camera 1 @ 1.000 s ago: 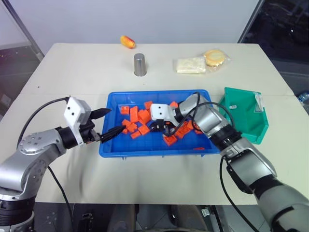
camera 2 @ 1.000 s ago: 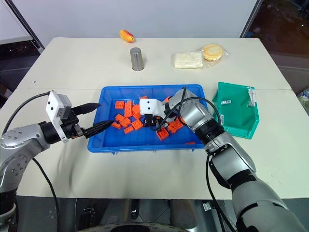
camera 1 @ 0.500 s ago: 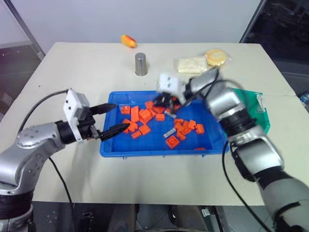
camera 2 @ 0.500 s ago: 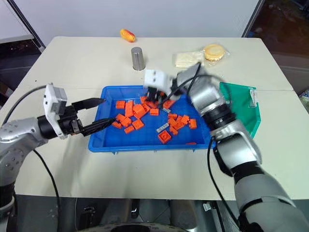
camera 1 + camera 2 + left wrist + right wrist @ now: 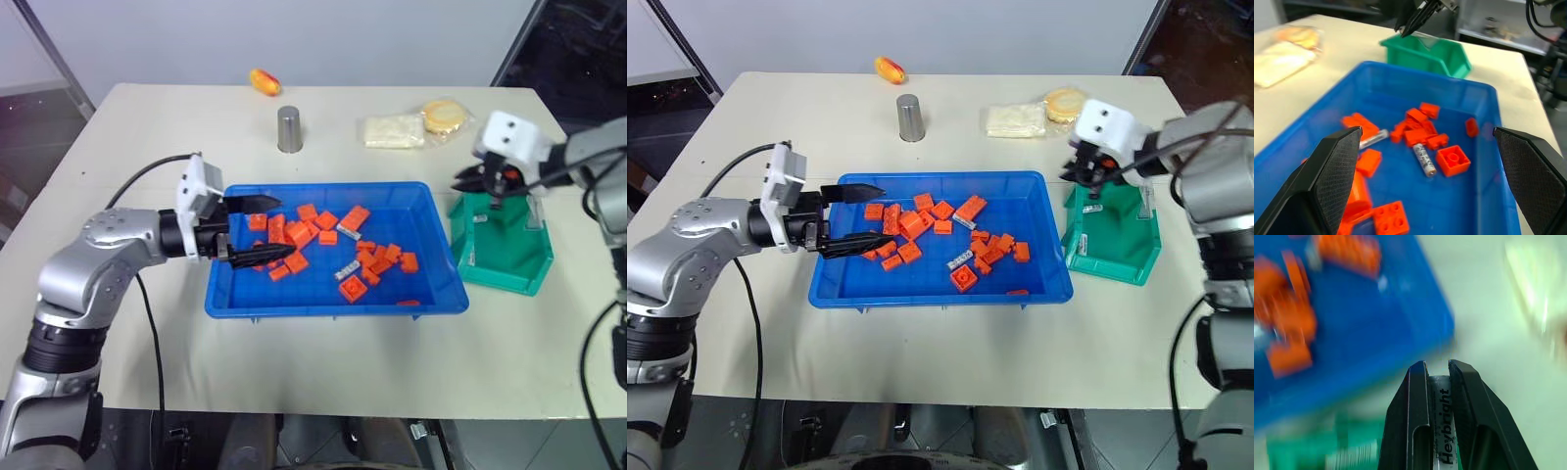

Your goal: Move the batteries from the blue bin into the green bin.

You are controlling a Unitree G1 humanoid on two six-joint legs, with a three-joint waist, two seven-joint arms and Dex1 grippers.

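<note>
Where a second ago the right gripper point(image 5: 1438, 382) was down among the orange blocks point(image 5: 294, 233) in the blue bin point(image 5: 446, 294), it has now swung up and out to hang over the back corner of the green bin point(image 5: 509, 259), fingers pinched tight on one battery point(image 5: 1441, 421), whose printed silver casing shows between them in the right wrist view. That puts one battery out of the tray and in place for a drop, though not yet released. At least two batteries point(image 5: 1423, 159) lie loose on the blue floor, near the middle among the blocks, one just beside a square orange block. The left gripper point(image 5: 250, 229) has edged in over the tray's left side, jaws spread wide and empty, aimed across toward the block pile. Beyond the bins, a steel cup point(image 5: 287, 129) and a wrapped packet point(image 5: 394, 130) stand well apart near the table's far edge. Likely next: let go over the green bin, then return for the rest.
</note>
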